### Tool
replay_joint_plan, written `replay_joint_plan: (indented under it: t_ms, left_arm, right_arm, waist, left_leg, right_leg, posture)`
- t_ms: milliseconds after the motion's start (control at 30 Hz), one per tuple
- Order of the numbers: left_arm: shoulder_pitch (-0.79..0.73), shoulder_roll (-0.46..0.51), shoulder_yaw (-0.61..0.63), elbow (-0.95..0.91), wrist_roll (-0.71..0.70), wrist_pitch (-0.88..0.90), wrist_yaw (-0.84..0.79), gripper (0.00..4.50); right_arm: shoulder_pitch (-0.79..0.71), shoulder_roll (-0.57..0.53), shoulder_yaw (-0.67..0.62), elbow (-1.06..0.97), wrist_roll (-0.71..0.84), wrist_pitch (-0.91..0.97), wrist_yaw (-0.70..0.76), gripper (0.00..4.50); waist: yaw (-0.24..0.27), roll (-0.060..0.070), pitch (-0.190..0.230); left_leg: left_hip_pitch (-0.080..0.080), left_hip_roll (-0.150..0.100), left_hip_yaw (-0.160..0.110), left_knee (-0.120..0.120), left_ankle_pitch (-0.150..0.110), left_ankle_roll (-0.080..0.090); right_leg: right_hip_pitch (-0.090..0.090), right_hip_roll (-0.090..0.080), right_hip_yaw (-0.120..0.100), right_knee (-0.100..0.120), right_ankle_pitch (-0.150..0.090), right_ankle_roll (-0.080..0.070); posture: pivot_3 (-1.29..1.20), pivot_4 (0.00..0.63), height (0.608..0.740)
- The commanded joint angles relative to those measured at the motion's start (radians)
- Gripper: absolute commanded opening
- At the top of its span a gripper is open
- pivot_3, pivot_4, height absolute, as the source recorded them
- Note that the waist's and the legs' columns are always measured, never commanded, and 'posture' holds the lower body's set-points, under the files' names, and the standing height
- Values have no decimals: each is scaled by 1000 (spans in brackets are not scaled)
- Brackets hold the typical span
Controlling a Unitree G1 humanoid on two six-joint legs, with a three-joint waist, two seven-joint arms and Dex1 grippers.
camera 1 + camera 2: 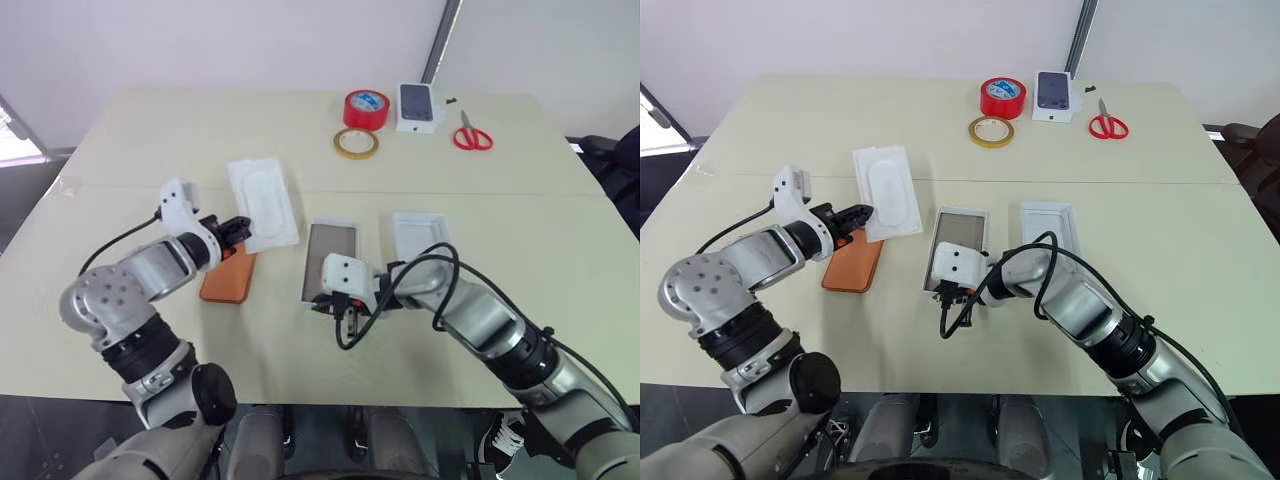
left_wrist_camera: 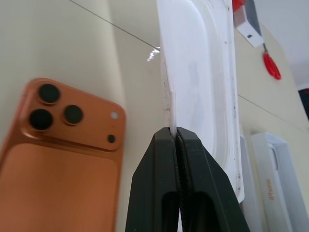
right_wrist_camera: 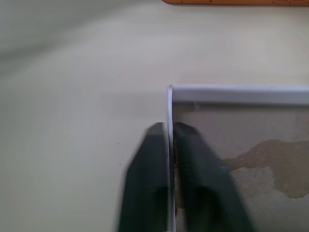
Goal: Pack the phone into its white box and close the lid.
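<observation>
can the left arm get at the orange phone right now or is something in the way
Probably not straight away. The phone lies bare on the table right beside the left end effector, with nothing over it, but that end effector is shut on the edge of the flat white sheet and would have to let go first.

My left pincer [image 1: 240, 228] is clamped on the left edge of the flat white sheet [image 1: 264, 201], which lies just far of the phone [image 1: 226, 275]. My right pincer [image 3: 170, 145] straddles the white box's [image 1: 333, 250] near rim. Bare table [image 1: 150, 150] lies open on the far left and along the near edge. Far right, tape rolls [image 1: 366, 108], a carton [image 1: 417, 106] and scissors [image 1: 471, 134] sit out of the way. The lid [image 1: 422, 237] sits just right of the box.
</observation>
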Motion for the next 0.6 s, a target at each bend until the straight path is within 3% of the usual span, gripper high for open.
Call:
replay_joint_plan:
  t_ms: [33,100,333,600]
  left_arm:
    - [28,-6,-53,-60,-75,9,26,0]
    - [57,-21,-79,-81,-123,9,51,0]
    - [163,-59,-190,-122,-294,9,166,0]
    - [183,-90,-248,-88,-384,9,288,0]
  right_arm:
    - [-21,-20,-124,-34,43,-1,13,2473]
    - [-14,-54,-201,-34,65,2,21,3436]
    - [45,-179,-359,58,65,-92,45,3436]
    - [32,-164,-361,93,51,-137,27,3436]
  waist:
    - [1,0,0]
    - [2,0,0]
    - [2,0,0]
    - [1,0,0]
  left_leg:
    - [0,0,0,0,0,0]
    - [0,0,0,0,0,0]
    - [0,0,0,0,0,0]
    - [1,0,0,0,0,0]
  right_leg:
    - [0,0,0,0,0,0]
    - [0,0,0,0,0,0]
    - [0,-1,0,-1,0,0]
    - [0,1,0,0,0,0]
  posture:
    - [0,150,740]
    - [0,150,740]
    - [0,150,740]
    - [0,150,740]
